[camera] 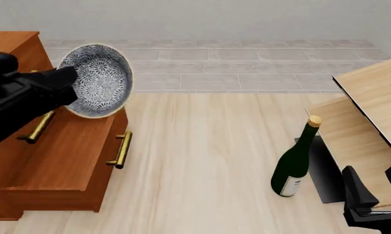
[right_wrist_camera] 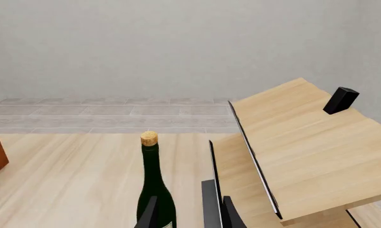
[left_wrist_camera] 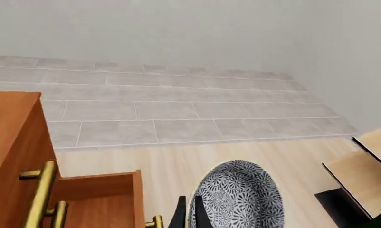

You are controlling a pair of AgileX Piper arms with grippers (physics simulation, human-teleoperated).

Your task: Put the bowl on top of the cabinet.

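Observation:
The bowl (camera: 99, 80) hangs tilted in the air, its speckled patterned inside facing the front camera, over the front edge of the reddish-brown cabinet (camera: 59, 161) at the left. My left gripper (camera: 70, 80) is shut on the bowl's left rim. In the left wrist view the bowl (left_wrist_camera: 240, 197) sits just beyond the gripper (left_wrist_camera: 189, 216), with the cabinet (left_wrist_camera: 13, 137) and a pulled-out drawer beside it. My right gripper (camera: 374, 188) stands open and holds nothing at the lower right, near the floor.
A dark green wine bottle (camera: 294, 163) with a cork stands upright at centre right, just ahead of the right gripper (right_wrist_camera: 189, 216). Pale light-wood furniture (camera: 371, 107) fills the right side. The cabinet's bottom drawer sticks out, brass handle (camera: 122, 149) facing right.

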